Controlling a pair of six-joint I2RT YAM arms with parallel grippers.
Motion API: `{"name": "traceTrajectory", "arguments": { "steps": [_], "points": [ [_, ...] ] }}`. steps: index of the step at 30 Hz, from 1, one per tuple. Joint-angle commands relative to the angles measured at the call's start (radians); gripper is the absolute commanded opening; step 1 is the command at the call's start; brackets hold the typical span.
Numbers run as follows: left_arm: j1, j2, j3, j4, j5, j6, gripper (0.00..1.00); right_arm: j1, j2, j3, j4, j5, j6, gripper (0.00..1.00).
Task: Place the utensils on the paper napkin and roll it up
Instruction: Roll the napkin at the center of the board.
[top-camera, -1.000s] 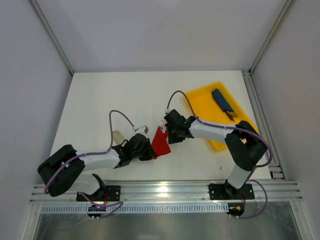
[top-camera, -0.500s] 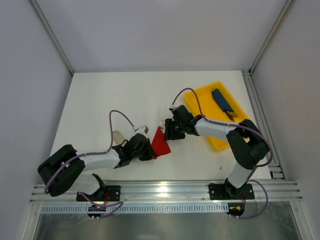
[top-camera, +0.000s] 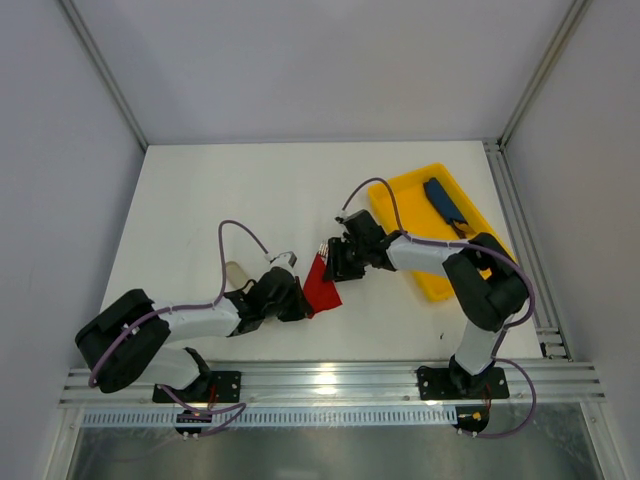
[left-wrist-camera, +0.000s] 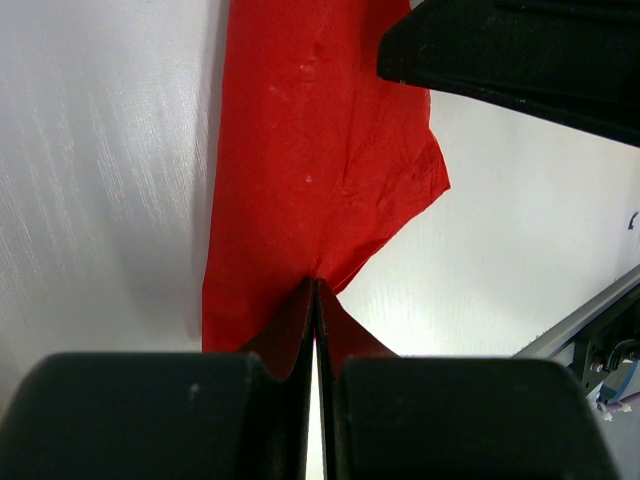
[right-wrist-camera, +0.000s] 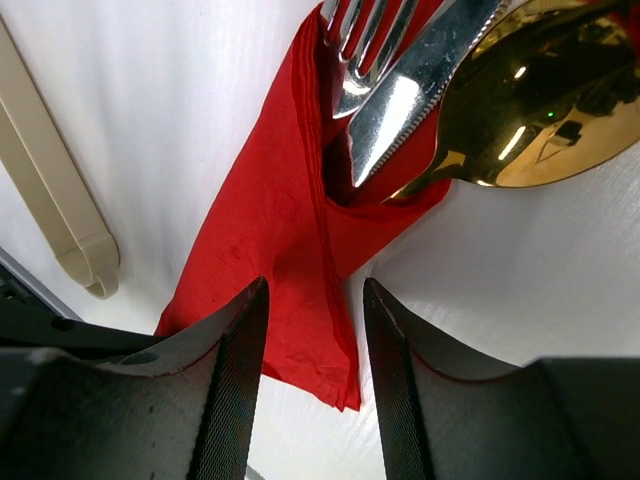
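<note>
Three cameras: one high and far, two low and close, all meeting at the paper napkin (top-camera: 322, 283).

The top camera looks down from above and behind the arms and is far enough to hold the whole table (top-camera: 200, 200), with the near edge at the bottom. The left wrist camera is very close and low and looks along the left gripper (left-wrist-camera: 316, 300) toward the right. The right wrist camera looks steeply down past the right gripper (right-wrist-camera: 315, 290), also close. All three views share the napkin; the utensils (right-wrist-camera: 410, 95) show clearly only in the right wrist view.
</note>
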Motion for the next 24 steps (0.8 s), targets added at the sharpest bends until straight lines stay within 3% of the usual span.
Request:
{"name": "traceTrajectory", "arguments": {
  "steps": [1, 17, 24],
  "points": [
    [-0.007, 0.007, -0.006, -0.030, -0.004, 0.004, 0.00, 0.000, 0.025, 0.011, 0.029, 0.002, 0.004, 0.47],
    [-0.008, 0.007, -0.004, -0.028, -0.002, 0.001, 0.00, -0.001, 0.060, 0.000, 0.095, 0.022, 0.037, 0.33],
    [-0.008, 0.006, -0.009, -0.032, -0.005, 0.001, 0.00, -0.007, 0.042, -0.022, 0.140, 0.002, 0.046, 0.11]
  ]
}}
